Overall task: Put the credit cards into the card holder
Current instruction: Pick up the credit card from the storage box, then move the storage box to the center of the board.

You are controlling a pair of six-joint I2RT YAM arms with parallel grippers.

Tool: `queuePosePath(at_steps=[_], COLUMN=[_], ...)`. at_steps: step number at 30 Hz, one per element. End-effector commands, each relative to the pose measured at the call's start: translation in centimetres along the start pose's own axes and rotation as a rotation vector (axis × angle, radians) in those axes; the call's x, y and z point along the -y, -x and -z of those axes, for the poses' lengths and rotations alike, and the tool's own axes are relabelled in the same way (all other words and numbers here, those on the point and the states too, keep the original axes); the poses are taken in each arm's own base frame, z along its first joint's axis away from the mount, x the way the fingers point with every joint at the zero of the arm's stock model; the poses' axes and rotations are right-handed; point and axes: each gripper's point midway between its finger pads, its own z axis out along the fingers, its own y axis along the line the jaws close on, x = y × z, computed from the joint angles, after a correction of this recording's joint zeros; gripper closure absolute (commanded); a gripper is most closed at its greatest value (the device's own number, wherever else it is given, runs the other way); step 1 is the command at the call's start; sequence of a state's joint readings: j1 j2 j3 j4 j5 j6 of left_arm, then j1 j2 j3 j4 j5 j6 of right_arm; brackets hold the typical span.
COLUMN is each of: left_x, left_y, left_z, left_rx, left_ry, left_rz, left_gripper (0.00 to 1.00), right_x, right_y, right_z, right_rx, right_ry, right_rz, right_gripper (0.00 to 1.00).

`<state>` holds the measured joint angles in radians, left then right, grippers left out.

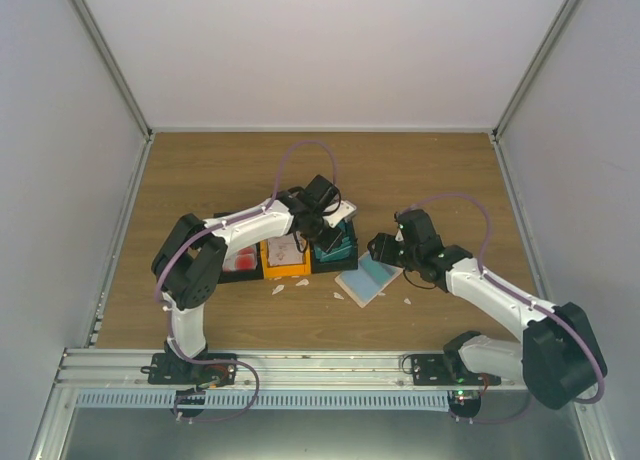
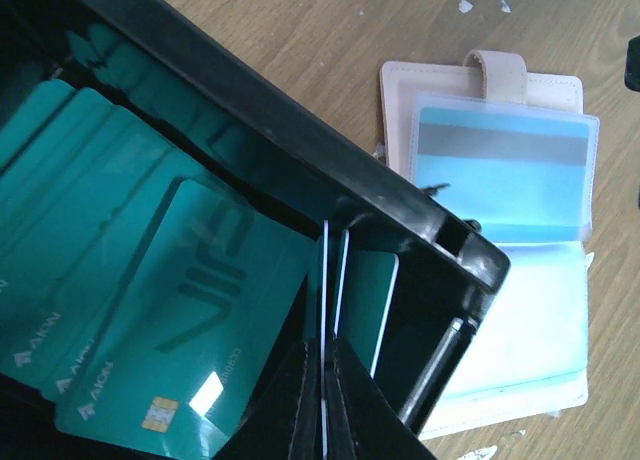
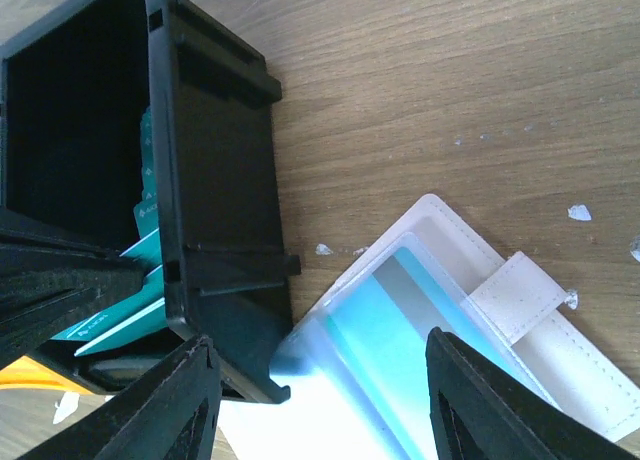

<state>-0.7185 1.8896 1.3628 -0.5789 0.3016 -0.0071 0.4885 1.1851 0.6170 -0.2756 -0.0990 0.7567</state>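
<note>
Down in black bin, your left gripper pinches teal card edge-on, presumably to lift; right gripper gapes over card holder.

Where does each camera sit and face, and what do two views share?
Top external: above, behind; faces down at the table; both arms show.
Left wrist: on left arm, facing into the black bin of teal cards; left pincer shut on a credit card.
Right wrist: on right arm, facing the card holder; open right pincer shows.
Shared: wrist views show black bin and card holder.
</note>
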Motion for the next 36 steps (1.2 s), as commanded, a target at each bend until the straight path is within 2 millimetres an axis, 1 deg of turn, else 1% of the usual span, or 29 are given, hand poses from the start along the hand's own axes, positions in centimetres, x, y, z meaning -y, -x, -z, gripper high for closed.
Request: queuePosePath(at_steps=[1,8,14,18,22,25,28,31,34,36], left_x=[0.7,-0.6,-1.1,-1.5,-1.9,-1.8,-1.7,-2.5,-3.6,-4.1], left_y=[2.5,3.6,4.4,4.9,5.5,5.8,5.7,5.4,5.5,5.7], left_z=[1.8,2.8,3.9,4.6,5.8,6.6,6.7,6.8,7.7,8.8], left_rx=[0.084,0.131,0.173,0.202,0.249,0.280,0.282,0.279,0.300,0.328], left_ry=[0.015,0.101,0.141,0.166,0.200,0.187,0.169,0.197,0.239,0.264], left_rz=[-0.030,-0.018,-0.014,-0.008,0.000,0.007,0.014,0.036,0.070,0.091], left_gripper=[0.94,0.96,0.96,0.97,0.99,1.00,1.00,1.00,1.00,1.00], right_x=[-0.8,-1.8,-3.3,-3.9,-4.1,-4.5,-4.8,-4.8,-4.9,-5.0], right_y=[1.5,1.7,0.8,0.0,-1.1,-1.7,-1.7,-1.1,0.0,0.8], right_z=[0.8,0.8,0.2,-0.7,-2.1,-2.9,-3.5,-4.2,-4.9,-5.6], right_rx=[0.047,0.045,-0.008,-0.064,-0.125,-0.151,-0.154,-0.138,-0.119,-0.106], right_ry=[0.018,0.062,0.152,0.180,0.163,0.155,0.144,0.118,0.088,0.068], right_rz=[0.001,0.048,0.135,0.170,0.196,0.217,0.220,0.212,0.210,0.211], right_gripper=[0.43,0.43,0.43,0.43,0.46,0.51,0.61,0.73,0.78,0.81])
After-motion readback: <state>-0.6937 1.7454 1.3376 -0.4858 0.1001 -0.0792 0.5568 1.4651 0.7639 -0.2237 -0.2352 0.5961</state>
